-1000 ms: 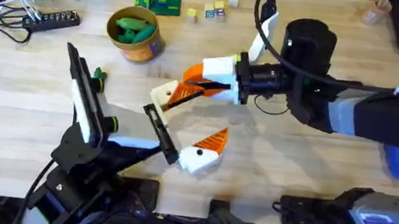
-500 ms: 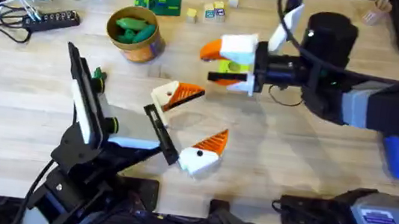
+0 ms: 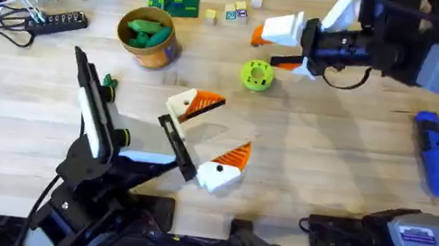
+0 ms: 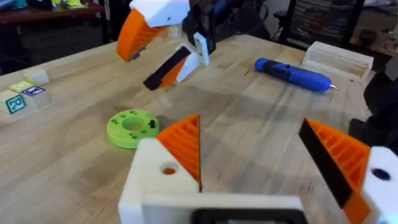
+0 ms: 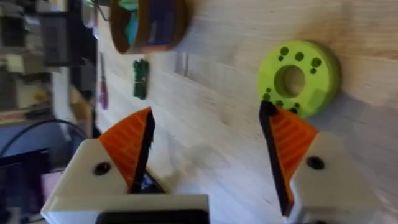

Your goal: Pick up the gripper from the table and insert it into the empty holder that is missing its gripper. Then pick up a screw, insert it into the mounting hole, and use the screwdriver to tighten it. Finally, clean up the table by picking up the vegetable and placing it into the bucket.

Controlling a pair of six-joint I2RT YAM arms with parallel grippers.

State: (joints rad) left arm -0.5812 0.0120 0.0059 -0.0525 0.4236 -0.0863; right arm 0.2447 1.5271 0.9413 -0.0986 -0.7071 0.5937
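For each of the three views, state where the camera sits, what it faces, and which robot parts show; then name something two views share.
Overhead: above the bases, looking down on the table; both arms show.
Left wrist: on the left arm, facing across the table; left gripper at the bottom, right gripper beyond.
Right wrist: on the right arm, looking down over its own fingers.
Shared: the green disc; the screwdriver.

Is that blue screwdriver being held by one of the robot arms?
No, the screwdriver lies alone on the table, apart from both arms.
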